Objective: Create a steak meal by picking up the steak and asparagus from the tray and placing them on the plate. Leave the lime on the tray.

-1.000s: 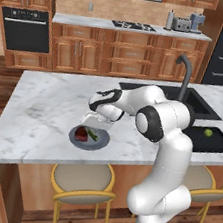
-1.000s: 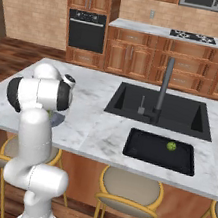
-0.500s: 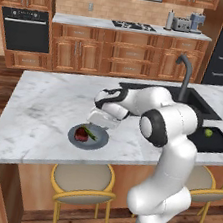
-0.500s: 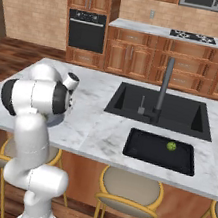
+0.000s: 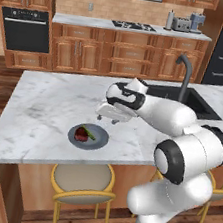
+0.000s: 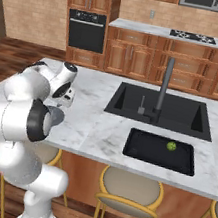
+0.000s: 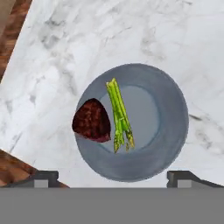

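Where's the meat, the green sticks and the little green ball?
steak (image 7: 92,120): hand view, middle of the dark red lump on the plate.
asparagus (image 7: 120,116): hand view, midway along the stalks.
lime (image 6: 171,146): right base view, centre of the ball on the tray.

plate (image 7: 170,109): 1 | steak (image 7: 91,120): 1 | asparagus (image 7: 120,114): 1 bundle | tray (image 6: 140,147): 1 | lime (image 6: 171,146): 1 | sink basin (image 6: 132,101): 1 | faucet (image 6: 164,85): 1 | stools seen (image 5: 79,182): 3 | wall oven (image 5: 24,30): 1
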